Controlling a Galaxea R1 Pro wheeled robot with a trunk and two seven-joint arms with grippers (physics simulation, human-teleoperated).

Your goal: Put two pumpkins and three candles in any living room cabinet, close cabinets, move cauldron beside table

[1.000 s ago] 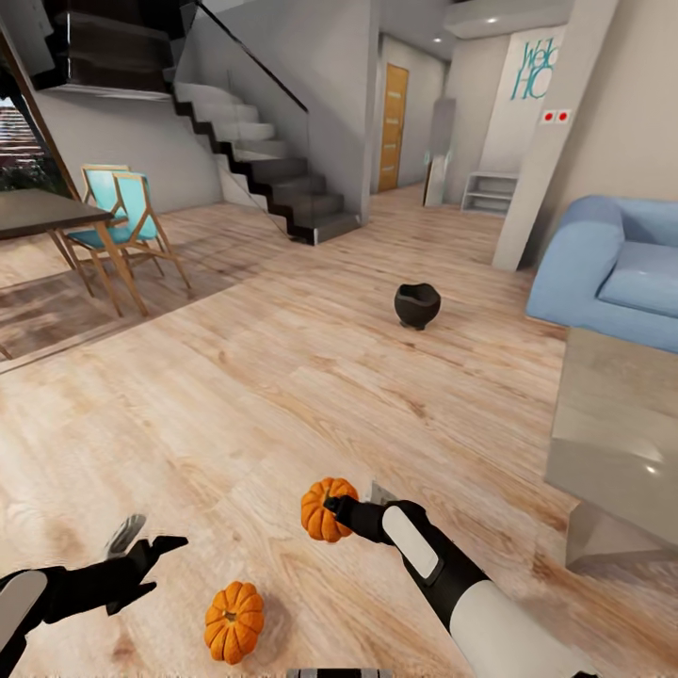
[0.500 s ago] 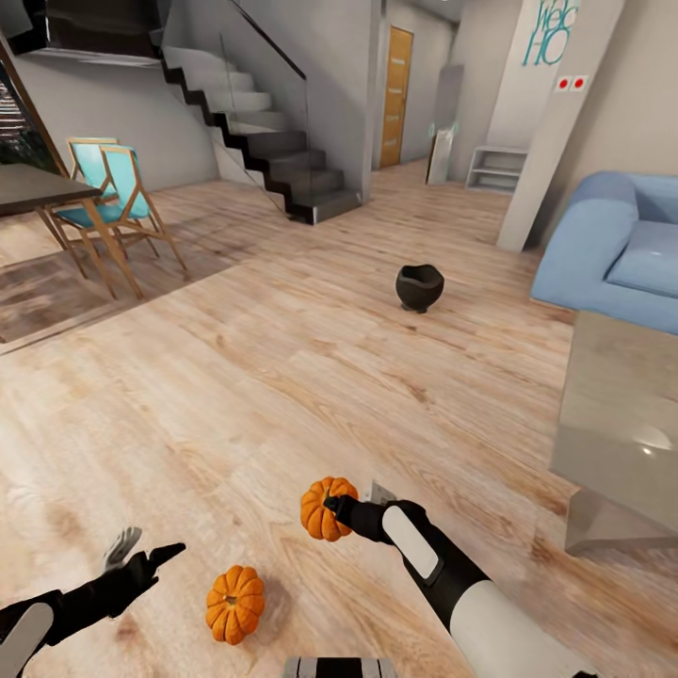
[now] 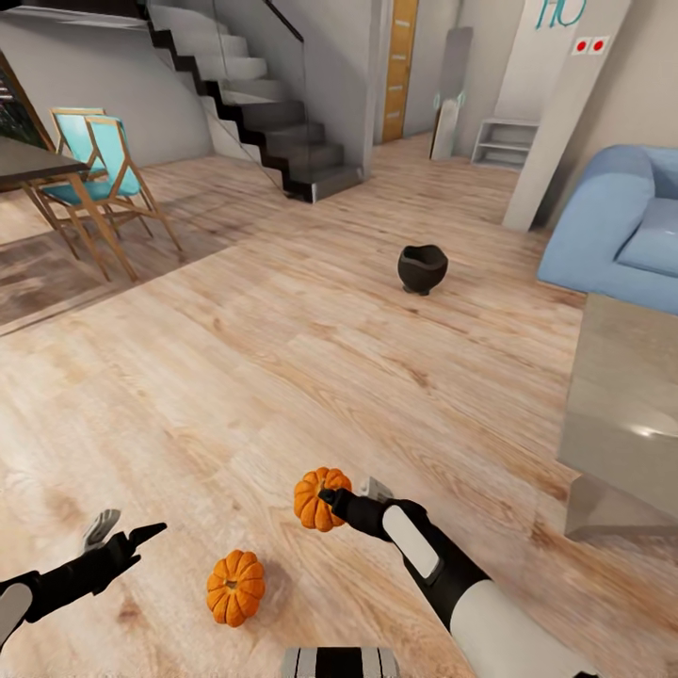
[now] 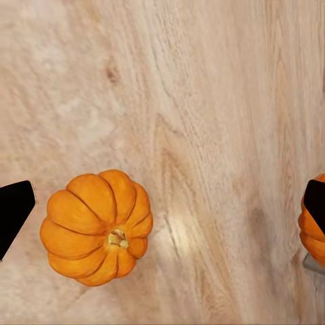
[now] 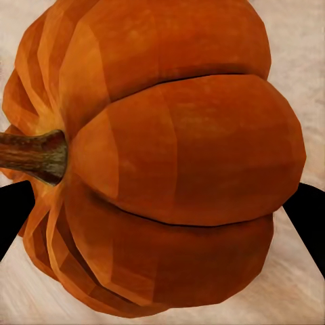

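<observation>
A: What is the state of the right hand [image 3: 331,499]?

B: It is closed on the first pumpkin [image 3: 314,499], which is carried clear of the plank floor [image 3: 282,358]. In the right wrist view the first pumpkin [image 5: 162,162] is seen pressed between the two dark fingers, with its stem pointing sideways.

A: And the left hand [image 3: 118,539]?

B: It is held open and empty, low over the floor. In the left wrist view the second pumpkin [image 4: 96,227] is seen between the finger tips but nearer one finger, lying upright on the floor, stem up. In the head view the second pumpkin [image 3: 235,588] lies near the left hand, not touching it.

A: How should the step in hand be carried out?

B: The pick of the second pumpkin is judged to be next. The left hand should be centred over the stem before it is lowered, so that both fingers meet the ribbed sides together; an off-centre closure is likely to roll the fruit away. The right-hand grip should be kept unchanged meanwhile.

A: Where are the other task items?

B: The cauldron [image 3: 421,268] stands on the floor well ahead, apart from the grey counter [image 3: 626,395] at the right, beside the blue sofa [image 3: 612,245].
</observation>
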